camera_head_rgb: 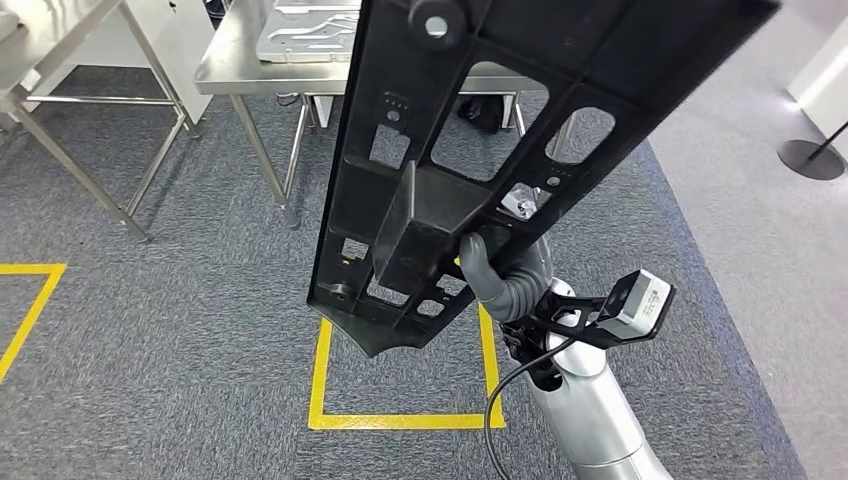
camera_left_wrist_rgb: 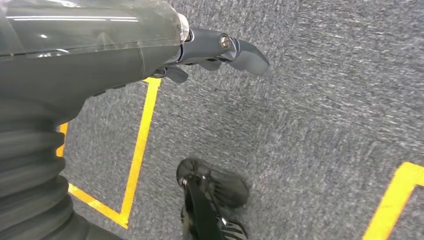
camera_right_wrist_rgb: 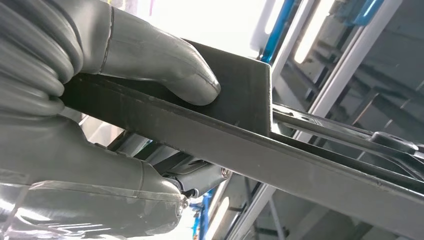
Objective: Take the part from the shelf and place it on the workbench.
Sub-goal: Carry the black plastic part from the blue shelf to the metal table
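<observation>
A long black plastic part (camera_head_rgb: 470, 150) with several cut-outs fills the middle of the head view, held up and slanting from lower left to upper right. My right hand (camera_head_rgb: 492, 275) grips it near its lower end. In the right wrist view the thick grey thumb (camera_right_wrist_rgb: 165, 67) presses on the part's flat face (camera_right_wrist_rgb: 240, 95) and darker fingers curl under the bar. My left hand (camera_left_wrist_rgb: 215, 50) hangs over the grey carpet with its fingers apart and nothing in it.
A steel workbench (camera_head_rgb: 225, 65) carrying a metal tray (camera_head_rgb: 310, 30) stands straight ahead, a second steel table (camera_head_rgb: 50, 50) at the far left. Yellow floor tape (camera_head_rgb: 400, 420) marks a square on the carpet. A black stanchion base (camera_head_rgb: 810, 160) sits at the right.
</observation>
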`<state>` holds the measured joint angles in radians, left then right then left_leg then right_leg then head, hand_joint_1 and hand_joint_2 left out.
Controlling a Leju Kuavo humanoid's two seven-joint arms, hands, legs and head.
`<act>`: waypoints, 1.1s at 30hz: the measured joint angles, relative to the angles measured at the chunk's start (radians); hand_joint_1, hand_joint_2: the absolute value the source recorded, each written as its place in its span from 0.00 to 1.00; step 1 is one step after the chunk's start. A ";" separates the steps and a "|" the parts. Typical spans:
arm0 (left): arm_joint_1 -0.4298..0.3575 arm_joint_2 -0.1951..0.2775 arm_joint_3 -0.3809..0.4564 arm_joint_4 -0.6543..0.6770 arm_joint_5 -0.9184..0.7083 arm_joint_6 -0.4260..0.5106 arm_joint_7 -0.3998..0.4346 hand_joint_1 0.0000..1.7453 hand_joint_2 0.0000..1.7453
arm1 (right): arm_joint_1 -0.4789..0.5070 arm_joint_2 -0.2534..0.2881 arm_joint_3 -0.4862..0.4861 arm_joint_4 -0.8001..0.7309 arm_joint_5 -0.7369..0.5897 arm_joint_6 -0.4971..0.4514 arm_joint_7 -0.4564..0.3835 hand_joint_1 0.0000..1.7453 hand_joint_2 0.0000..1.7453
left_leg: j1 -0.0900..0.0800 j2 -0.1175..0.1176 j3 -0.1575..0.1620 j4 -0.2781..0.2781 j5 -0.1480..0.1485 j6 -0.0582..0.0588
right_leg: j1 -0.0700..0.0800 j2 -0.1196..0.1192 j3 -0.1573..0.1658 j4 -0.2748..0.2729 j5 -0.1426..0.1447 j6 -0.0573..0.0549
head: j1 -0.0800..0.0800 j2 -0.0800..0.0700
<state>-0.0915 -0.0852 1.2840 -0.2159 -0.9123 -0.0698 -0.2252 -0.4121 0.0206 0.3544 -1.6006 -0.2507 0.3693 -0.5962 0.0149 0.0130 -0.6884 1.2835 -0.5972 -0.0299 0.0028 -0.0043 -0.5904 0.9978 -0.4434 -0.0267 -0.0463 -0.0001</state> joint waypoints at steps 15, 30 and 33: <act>0.001 0.004 0.000 0.000 -0.009 -0.013 -0.018 0.00 1.00 | 0.013 -0.002 0.000 0.004 0.009 -0.012 -0.006 1.00 1.00 | -0.006 -0.007 0.175 -0.283 0.083 0.061 | -0.003 0.014 -0.161 0.296 -0.108 0.055 | 0.000 0.000; 0.001 0.005 -0.002 0.004 -0.012 -0.008 -0.020 0.00 1.00 | 0.015 -0.003 0.000 -0.002 0.012 -0.013 -0.015 1.00 1.00 | 0.004 -0.007 0.044 0.028 -0.032 0.004 | 0.009 0.015 0.051 -0.010 -0.029 -0.009 | -0.001 0.000; 0.007 0.009 -0.002 0.004 -0.012 -0.008 -0.020 0.00 1.00 | 0.017 -0.003 0.000 0.000 0.012 -0.014 -0.016 1.00 1.00 | 0.004 -0.006 -0.026 -0.058 -0.080 0.001 | 0.002 0.023 0.124 -0.010 -0.088 -0.001 | -0.001 0.000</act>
<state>-0.0849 -0.0766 1.2821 -0.2121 -0.9239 -0.0774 -0.2453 -0.3947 0.0179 0.3540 -1.6006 -0.2388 0.3556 -0.6126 0.0190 0.0068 -0.7146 1.2253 -0.6773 -0.0294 0.0049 0.0182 -0.4659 0.9875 -0.5319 -0.0276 -0.0469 0.0000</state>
